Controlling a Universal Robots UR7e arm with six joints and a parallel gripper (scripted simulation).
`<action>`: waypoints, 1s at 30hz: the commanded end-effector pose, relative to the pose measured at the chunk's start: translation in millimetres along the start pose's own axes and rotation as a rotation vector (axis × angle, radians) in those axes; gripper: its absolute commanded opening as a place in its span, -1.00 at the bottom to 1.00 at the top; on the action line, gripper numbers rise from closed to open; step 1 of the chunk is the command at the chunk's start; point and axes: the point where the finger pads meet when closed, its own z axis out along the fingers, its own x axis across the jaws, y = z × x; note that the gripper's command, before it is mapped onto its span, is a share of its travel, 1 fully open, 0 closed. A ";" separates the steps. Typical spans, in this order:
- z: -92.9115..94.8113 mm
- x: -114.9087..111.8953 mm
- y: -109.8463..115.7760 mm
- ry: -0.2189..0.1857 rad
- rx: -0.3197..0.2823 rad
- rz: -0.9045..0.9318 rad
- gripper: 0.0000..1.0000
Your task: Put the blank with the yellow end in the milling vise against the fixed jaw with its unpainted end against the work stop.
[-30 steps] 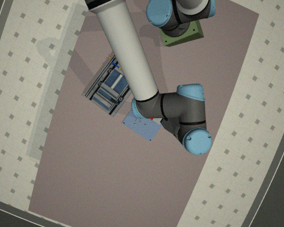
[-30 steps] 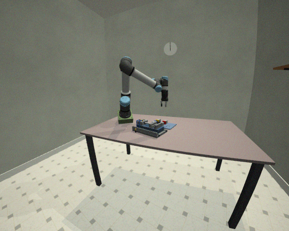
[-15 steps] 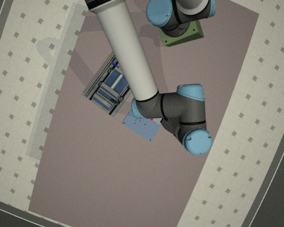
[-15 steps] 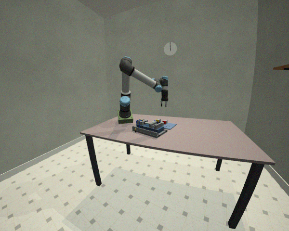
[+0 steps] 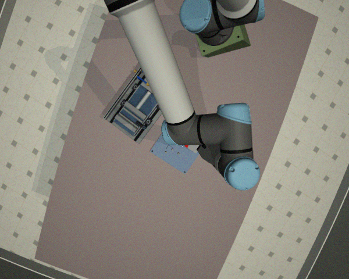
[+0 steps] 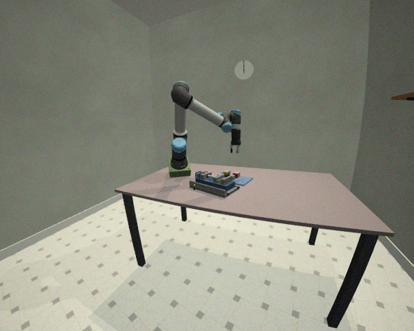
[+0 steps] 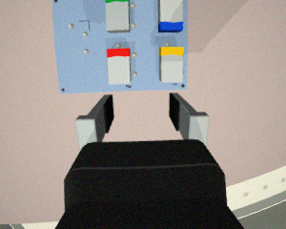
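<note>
The blank with the yellow end [image 7: 172, 68] lies on the blue plate [image 7: 71, 72] [image 6: 243, 181] [image 5: 180, 163], near the plate's corner in the wrist view, its yellow end toward the blue-ended blank. My gripper [image 7: 141, 105] [image 6: 234, 149] is open and empty, high above the table, its fingers short of the plate's near edge in the wrist view. The milling vise [image 5: 132, 104] [image 6: 214, 183] stands beside the plate. The arm hides part of it in the top view. I cannot make out a blank between its jaws.
The red-ended blank [image 7: 119, 69], the green-ended blank [image 7: 117, 18] and the blue-ended blank [image 7: 171, 16] lie on the same plate, with small pins [image 7: 86, 52] standing beside them. The vise's blue hose [image 5: 141, 79] is at its end nearer the green robot base [image 5: 225, 47] [image 6: 179, 172].
</note>
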 end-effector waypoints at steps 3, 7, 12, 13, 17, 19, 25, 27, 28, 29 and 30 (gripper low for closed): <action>42.9 -0.5 -3.8 -0.001 -0.001 0.000 1.00; 42.9 -0.5 -3.8 -0.001 -0.001 0.000 1.00; 42.9 -0.5 -3.8 -0.001 -0.001 0.000 1.00; 42.9 -0.5 -3.8 -0.001 -0.001 0.000 1.00; 39.4 -0.4 -3.5 -0.001 0.000 0.000 1.00; 37.1 -0.5 -3.3 -0.001 -0.001 0.000 1.00; 35.9 -0.5 -3.1 -0.001 -0.001 0.000 1.00; 35.9 -0.5 -3.1 -0.001 -0.001 0.000 1.00; 35.9 -0.5 -3.1 -0.001 -0.001 0.000 1.00; 35.9 -0.5 -3.1 -0.001 -0.001 0.000 1.00; 35.9 -0.5 -3.1 -0.001 -0.001 0.000 1.00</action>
